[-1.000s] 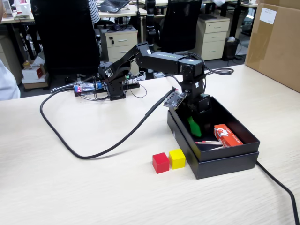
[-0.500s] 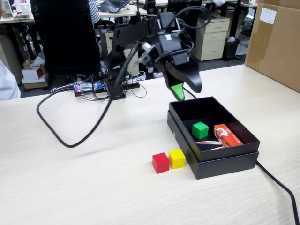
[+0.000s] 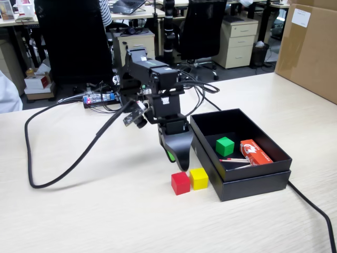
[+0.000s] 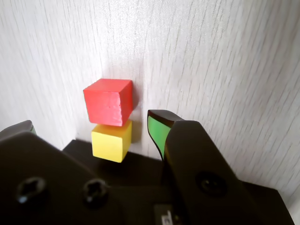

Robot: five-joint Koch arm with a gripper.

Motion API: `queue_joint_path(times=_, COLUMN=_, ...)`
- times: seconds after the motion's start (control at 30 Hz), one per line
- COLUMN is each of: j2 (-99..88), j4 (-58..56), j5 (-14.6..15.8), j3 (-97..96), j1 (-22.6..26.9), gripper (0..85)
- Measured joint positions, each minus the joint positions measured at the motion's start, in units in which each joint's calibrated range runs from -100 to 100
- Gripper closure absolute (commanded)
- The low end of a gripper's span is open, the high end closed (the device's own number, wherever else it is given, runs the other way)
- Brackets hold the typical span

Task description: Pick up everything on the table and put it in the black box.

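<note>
The red cube [image 3: 180, 183] and the yellow cube [image 3: 199, 178] sit touching side by side on the beige table [image 3: 105, 211], just left of the black box [image 3: 253, 182]. The green cube [image 3: 225, 146] lies inside the box. My gripper [image 3: 178, 162] hangs open and empty just above and behind the two cubes. In the wrist view the red cube [image 4: 108, 101] and the yellow cube [image 4: 111, 141] lie between the spread jaws of the gripper [image 4: 91, 122]. The green-padded fingertip [image 4: 158, 129] is right of them, apart from both.
An orange-red matchbox [image 3: 255, 152] and loose matchsticks [image 3: 234, 159] lie in the box. A big brown carton [image 3: 310, 47] stands at the back right. A thick black cable [image 3: 31, 158] loops across the left table, and another cable [image 3: 316, 211] runs off the box's right.
</note>
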Motion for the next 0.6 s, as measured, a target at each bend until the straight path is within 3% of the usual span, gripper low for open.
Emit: queue_joint_path(times=0.6, j2=11.9, j4=0.0, j5=-1.1, j3=4.8, j1=0.4, gripper=43.2)
